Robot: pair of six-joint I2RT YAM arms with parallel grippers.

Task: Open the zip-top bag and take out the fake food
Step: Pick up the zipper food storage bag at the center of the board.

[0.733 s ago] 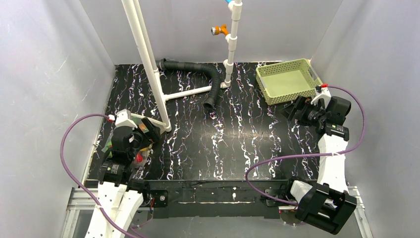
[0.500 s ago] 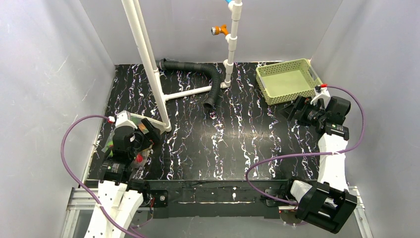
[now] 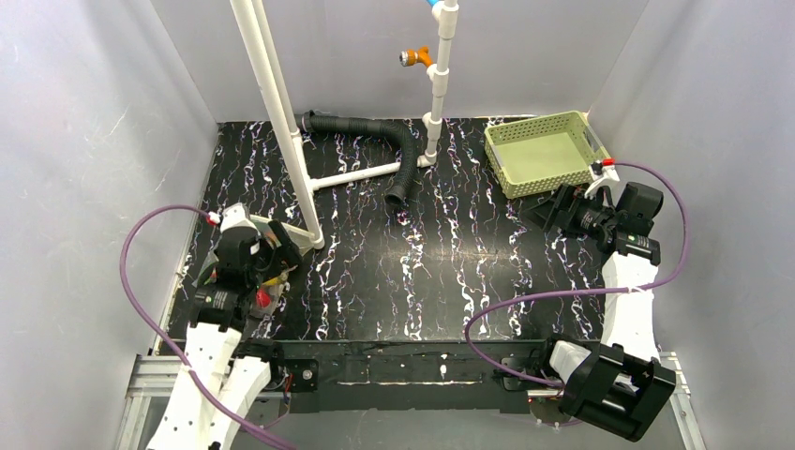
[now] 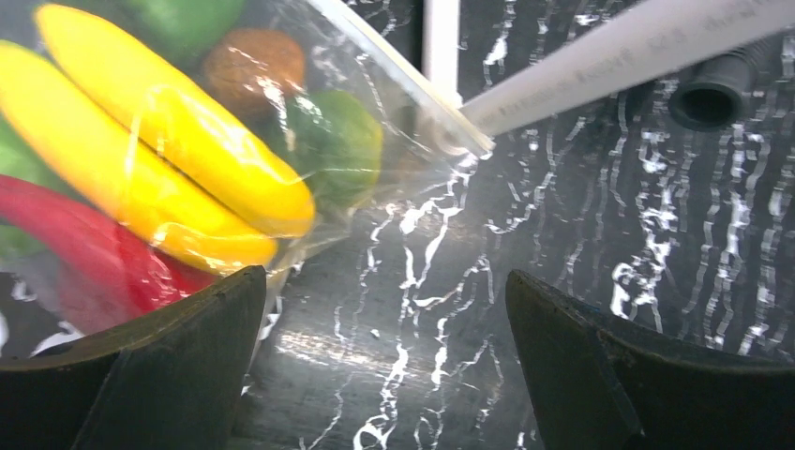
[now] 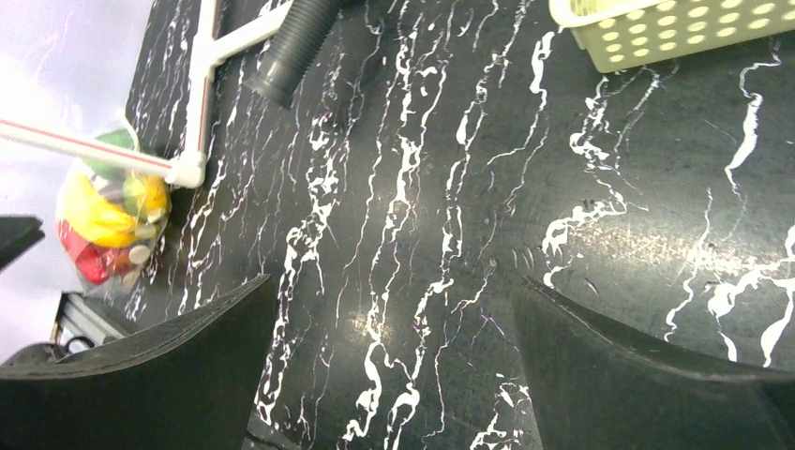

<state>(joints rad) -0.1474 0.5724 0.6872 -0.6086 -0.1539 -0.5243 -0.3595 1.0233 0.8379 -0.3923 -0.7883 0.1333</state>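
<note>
We are shifting our left end effector [image 4: 384, 291], wide open and empty, slightly over the zip-top bag [image 4: 408, 155] of fake food [image 4: 187, 141] at the counter's [image 4: 581, 234] near-left corner, so gripping is coming next, while our right end effector [image 5: 394, 291] is waiting wide open.

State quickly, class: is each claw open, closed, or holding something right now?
Left claw: open, holding nothing; the zip-top bag lies just ahead.
Right claw: open, holding nothing.
</note>
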